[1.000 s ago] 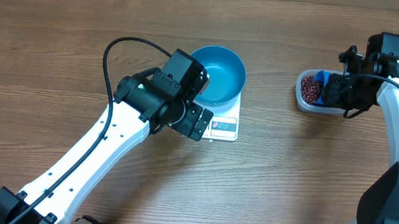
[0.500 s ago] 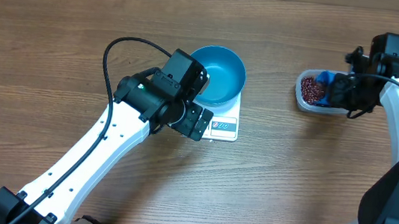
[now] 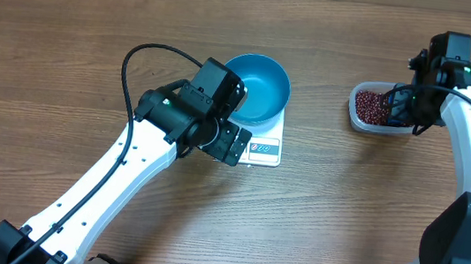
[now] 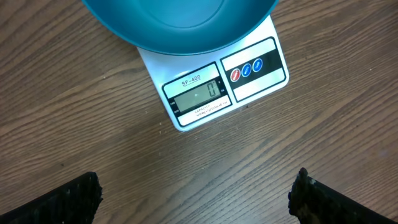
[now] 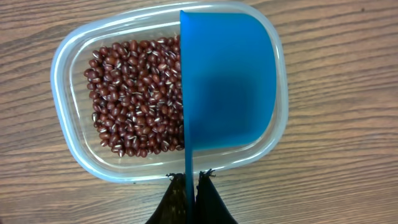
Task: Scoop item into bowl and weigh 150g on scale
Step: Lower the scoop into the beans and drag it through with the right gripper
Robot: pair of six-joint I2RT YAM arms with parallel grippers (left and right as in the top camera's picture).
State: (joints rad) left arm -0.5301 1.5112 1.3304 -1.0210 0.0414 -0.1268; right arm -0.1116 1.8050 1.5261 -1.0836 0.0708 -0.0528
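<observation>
The glossy blue bowl (image 3: 258, 86) stands on the white scale (image 3: 267, 151), and nothing shows inside it from above. In the left wrist view the bowl (image 4: 180, 25) fills the top and the scale (image 4: 249, 68) shows a zero. My left gripper (image 3: 229, 140) hovers open just before the scale's front edge, with nothing between its fingers (image 4: 74, 199). Red-brown beans (image 5: 134, 99) fill the left part of a clear tub (image 5: 124, 167). My right gripper (image 5: 189, 186) is shut on the handle of a blue scoop (image 5: 227, 81), which hangs over the tub's right half with no beans visible in it.
The clear tub (image 3: 357, 119) sits at the right of the wooden table, well apart from the scale. The left arm's black cable (image 3: 137, 59) loops over the table left of the bowl. Bare wood lies between scale and tub.
The right gripper has shifted toward the far side of the tub and turned, so the blue scoop barely shows from above. The left arm has not moved.
</observation>
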